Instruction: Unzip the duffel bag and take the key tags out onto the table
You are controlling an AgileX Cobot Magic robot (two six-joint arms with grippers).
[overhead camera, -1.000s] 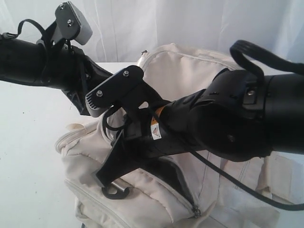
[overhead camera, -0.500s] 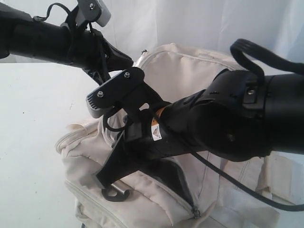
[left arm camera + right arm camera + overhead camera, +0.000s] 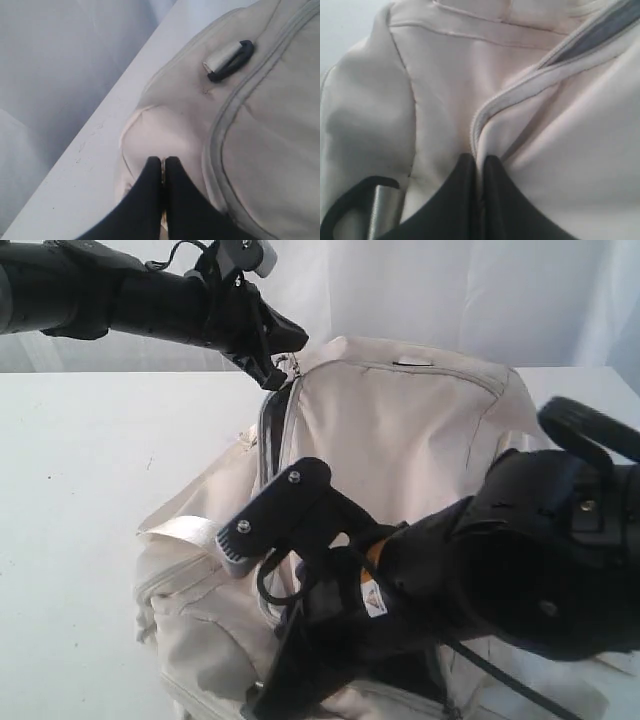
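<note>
The cream duffel bag [image 3: 400, 430] lies on the white table [image 3: 80, 460]. My left gripper [image 3: 281, 367] is at the bag's top far corner, shut on a metal zip pull; in the left wrist view the gripper [image 3: 163, 161] shows a metal sliver between its fingers. The zip [image 3: 266, 440] stands parted down the bag's left side. My right gripper [image 3: 265, 700] is low at the bag's near end; in the right wrist view the gripper [image 3: 479, 159] pinches the bag's zip edge, with grey lining [image 3: 600, 35] beyond. The key tags are hidden.
A black D-ring with a cream strap [image 3: 227, 60] sits on the bag near the left gripper. Another D-ring [image 3: 355, 200] lies beside the right gripper. A white curtain [image 3: 450, 290] hangs behind the table. My bulky right arm [image 3: 520, 580] covers the bag's near right part.
My left gripper has moved toward the far side and to the right with the zip pull, parting the zip. The right arm has sunk lower in view.
</note>
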